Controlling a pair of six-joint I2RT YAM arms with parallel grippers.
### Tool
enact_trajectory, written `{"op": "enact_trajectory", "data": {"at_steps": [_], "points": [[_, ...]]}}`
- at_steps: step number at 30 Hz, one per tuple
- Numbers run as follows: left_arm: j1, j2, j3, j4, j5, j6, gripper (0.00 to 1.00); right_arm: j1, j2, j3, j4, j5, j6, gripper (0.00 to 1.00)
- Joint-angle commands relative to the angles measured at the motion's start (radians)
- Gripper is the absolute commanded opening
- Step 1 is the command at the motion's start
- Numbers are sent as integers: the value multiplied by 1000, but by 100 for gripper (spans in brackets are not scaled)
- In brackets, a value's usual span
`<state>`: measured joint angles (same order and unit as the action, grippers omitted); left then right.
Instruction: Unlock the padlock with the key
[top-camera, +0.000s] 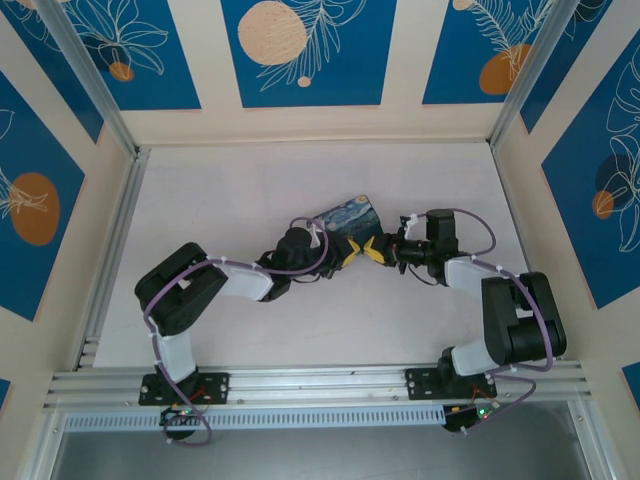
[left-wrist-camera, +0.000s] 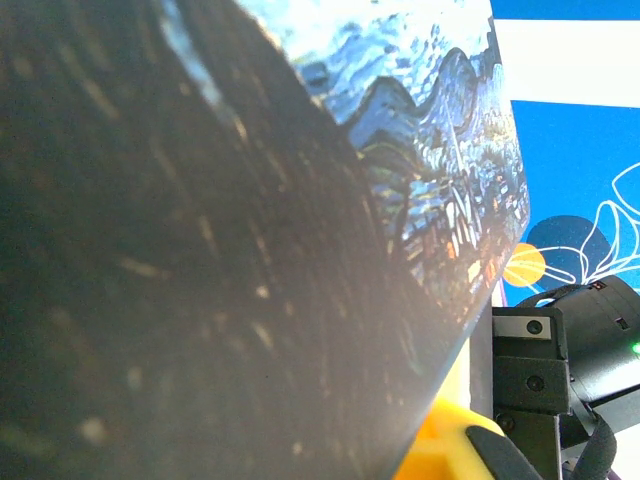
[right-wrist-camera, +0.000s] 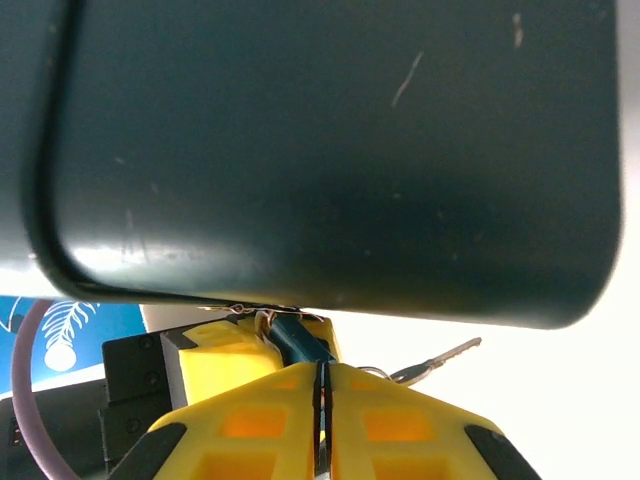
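Sitting at the tips of the right gripper, above mid-counter, the padlock slants its blue body toward a yellow finger of the left gripper. It lies close under the dark edge of the box, while the key juts free to the right with its toothed end in open air. Right fingers are clenched to a thin seam, their hold hidden; the left fingers are closed on something. Recommended: steady the lock, line blade with keyway, seat fully before turning, and keep clear of the box edge.
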<state>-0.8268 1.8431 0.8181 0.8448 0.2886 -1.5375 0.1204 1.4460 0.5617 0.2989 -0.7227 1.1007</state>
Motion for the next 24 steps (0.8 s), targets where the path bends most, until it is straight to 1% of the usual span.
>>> {"op": "enact_trajectory", "data": {"at_steps": [1,4,5,7,9,11,13,15,17,19,24], "points": [[3,3,30,25,26,7,0,3,-18,10,-5,-31,4,13],[3,7,30,18,22,6,0,-15,-82,5,-89,-7,-44,20],[5,10,29,16,23,6,0,-22,-113,4,-132,7,-69,24],[8,13,27,14,24,5,0,-28,-168,10,-226,40,-135,39],[15,15,25,2,32,6,0,-24,-216,35,-346,94,-238,54],[26,8,31,-31,48,17,0,-9,-248,64,-455,169,-347,62],[36,-5,43,-95,67,42,0,18,-262,94,-538,257,-448,65],[46,-23,60,-166,88,76,0,67,-268,125,-612,374,-537,67],[59,-39,77,-231,106,108,0,123,-267,148,-649,462,-598,67],[71,-53,92,-288,124,134,0,175,-265,162,-675,557,-635,67],[104,-73,131,-417,179,196,0,274,-256,163,-684,715,-664,66]]}}
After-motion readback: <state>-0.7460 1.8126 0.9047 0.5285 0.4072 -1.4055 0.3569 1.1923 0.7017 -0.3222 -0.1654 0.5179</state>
